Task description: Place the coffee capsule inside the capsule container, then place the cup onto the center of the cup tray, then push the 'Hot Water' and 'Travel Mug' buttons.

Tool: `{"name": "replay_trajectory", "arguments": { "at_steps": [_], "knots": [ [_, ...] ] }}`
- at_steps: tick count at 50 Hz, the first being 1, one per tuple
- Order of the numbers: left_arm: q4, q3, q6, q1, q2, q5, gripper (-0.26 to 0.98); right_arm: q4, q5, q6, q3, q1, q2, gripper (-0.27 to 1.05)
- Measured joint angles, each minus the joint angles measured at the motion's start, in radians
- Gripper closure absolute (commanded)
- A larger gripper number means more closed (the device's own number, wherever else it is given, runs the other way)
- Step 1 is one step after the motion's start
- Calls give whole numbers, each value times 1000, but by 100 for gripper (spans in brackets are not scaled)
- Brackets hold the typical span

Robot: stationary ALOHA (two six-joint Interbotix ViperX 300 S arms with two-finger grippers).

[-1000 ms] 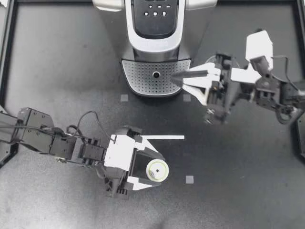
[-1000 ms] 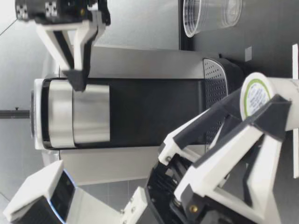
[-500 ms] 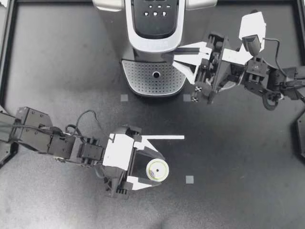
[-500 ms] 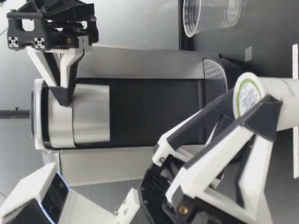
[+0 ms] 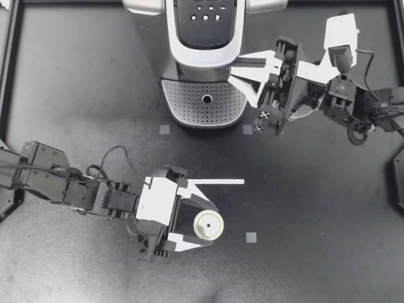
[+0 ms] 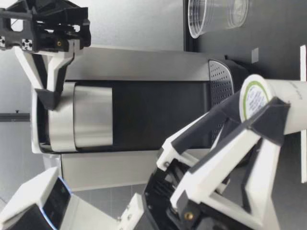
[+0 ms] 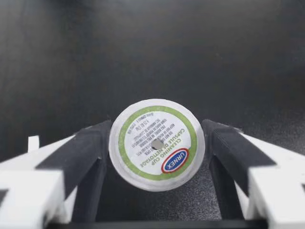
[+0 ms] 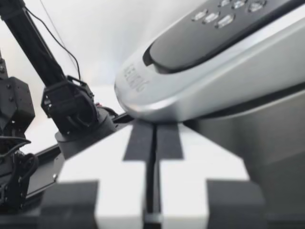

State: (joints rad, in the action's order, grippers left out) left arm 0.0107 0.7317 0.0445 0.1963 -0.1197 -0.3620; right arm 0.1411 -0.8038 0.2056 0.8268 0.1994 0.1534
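The white coffee capsule (image 5: 207, 225) with a green-ringed lid is held above the table in front of the machine, and my left gripper (image 5: 210, 225) is shut on it. Seen from the left wrist, the capsule (image 7: 157, 144) sits between both dark pads (image 7: 86, 152), touching each. My right gripper (image 5: 235, 65) is shut with nothing in it, its tips at the right front of the coffee machine's silver lid (image 5: 205, 31). From the right wrist view, the shut fingers (image 8: 128, 162) press up under the lid's front edge (image 8: 157, 107). A clear plastic cup (image 6: 216, 14) stands upright beside the machine.
The perforated cup tray (image 5: 183, 101) sits bare at the machine's foot. A row of buttons (image 5: 205, 14) tops the lid. A white tape strip (image 5: 218, 182) lies just beyond my left gripper. Black rails border the table.
My right gripper rose a little to the lid's front edge, and the lid's front has lifted slightly. My left gripper and the capsule stayed put.
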Motion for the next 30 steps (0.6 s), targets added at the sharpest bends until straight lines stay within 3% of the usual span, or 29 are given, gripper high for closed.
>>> {"name": "replay_trajectory", "arguments": {
  "at_steps": [30],
  "knots": [
    [0, 0, 2, 0, 0, 0, 20, -3, -49, -40, -95, 52, 34, 68]
  ]
}}
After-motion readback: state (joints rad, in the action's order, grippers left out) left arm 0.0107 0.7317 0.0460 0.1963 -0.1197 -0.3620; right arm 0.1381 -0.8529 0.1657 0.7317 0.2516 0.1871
